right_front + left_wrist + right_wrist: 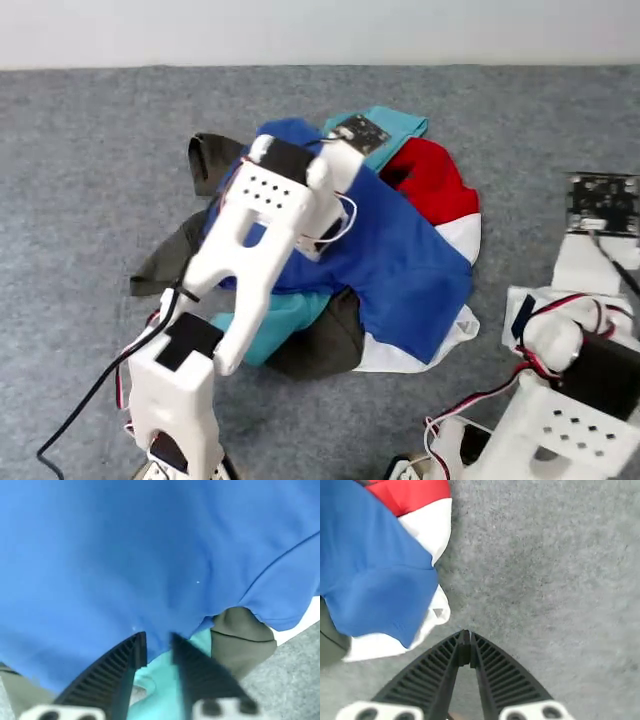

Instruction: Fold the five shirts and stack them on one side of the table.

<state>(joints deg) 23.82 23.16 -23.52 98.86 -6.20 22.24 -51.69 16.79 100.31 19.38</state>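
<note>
Several shirts lie in one crumpled pile mid-table. The blue shirt (400, 250) is on top, over a red shirt (435, 185), a white one (465, 235), a teal one (280, 315) and a dark olive one (325, 340). My left arm (260, 230) hangs over the pile. Its gripper (159, 642) is partly open just above the hem of the blue shirt (150, 555), with teal cloth (160, 680) and olive cloth (240, 635) beneath. My right gripper (466, 640) is shut with nothing in it, above bare table beside the white shirt's edge (430, 525).
Grey felt table (80, 180) lies bare to the left, far side and right of the pile. The right arm's base and cables (560, 400) stand at the near right corner. The left arm's base (175, 420) and cable sit at the near left.
</note>
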